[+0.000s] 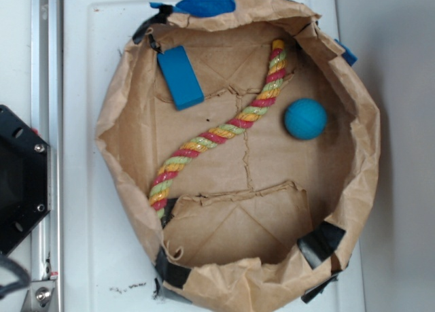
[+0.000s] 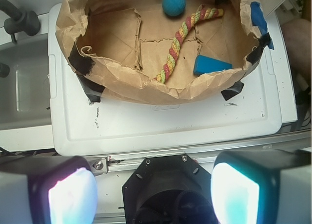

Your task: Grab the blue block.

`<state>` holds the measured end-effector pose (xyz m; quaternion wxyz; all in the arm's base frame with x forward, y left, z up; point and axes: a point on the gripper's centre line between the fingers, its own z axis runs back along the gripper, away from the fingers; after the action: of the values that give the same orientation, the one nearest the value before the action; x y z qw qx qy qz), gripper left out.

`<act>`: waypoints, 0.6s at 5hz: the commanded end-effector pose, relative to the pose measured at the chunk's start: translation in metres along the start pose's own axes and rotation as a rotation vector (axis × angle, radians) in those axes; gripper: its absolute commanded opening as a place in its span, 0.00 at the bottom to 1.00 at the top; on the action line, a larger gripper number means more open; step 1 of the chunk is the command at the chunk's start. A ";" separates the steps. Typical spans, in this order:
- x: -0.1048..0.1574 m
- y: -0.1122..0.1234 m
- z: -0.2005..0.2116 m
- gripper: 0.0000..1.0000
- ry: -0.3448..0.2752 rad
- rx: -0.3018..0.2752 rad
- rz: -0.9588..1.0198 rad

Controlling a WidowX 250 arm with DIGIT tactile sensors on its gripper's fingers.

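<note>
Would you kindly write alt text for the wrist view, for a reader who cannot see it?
The open hand hangs well short of a crumpled brown paper basin on a white lid. Inside lie the blue block near the right wall, a striped rope running diagonally, and a teal ball at the far side.

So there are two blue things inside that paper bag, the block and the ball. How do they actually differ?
The blue block is a flat slab with straight edges; the teal ball is round. The block is a purer blue, the ball greener. The block lies on one side of the striped rope, near the bag's wall; the ball sits on the other side. Both rest on the brown paper floor, untouched.
</note>
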<state>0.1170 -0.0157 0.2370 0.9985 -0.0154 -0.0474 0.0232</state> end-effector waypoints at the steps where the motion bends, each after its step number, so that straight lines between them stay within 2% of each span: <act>1: 0.000 0.000 0.000 1.00 0.000 0.000 0.000; 2: 0.049 0.000 -0.015 1.00 -0.056 0.031 -0.007; 3: 0.095 0.007 -0.029 1.00 -0.067 0.037 -0.054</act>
<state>0.2091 -0.0084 0.2040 0.9985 0.0048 -0.0539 -0.0125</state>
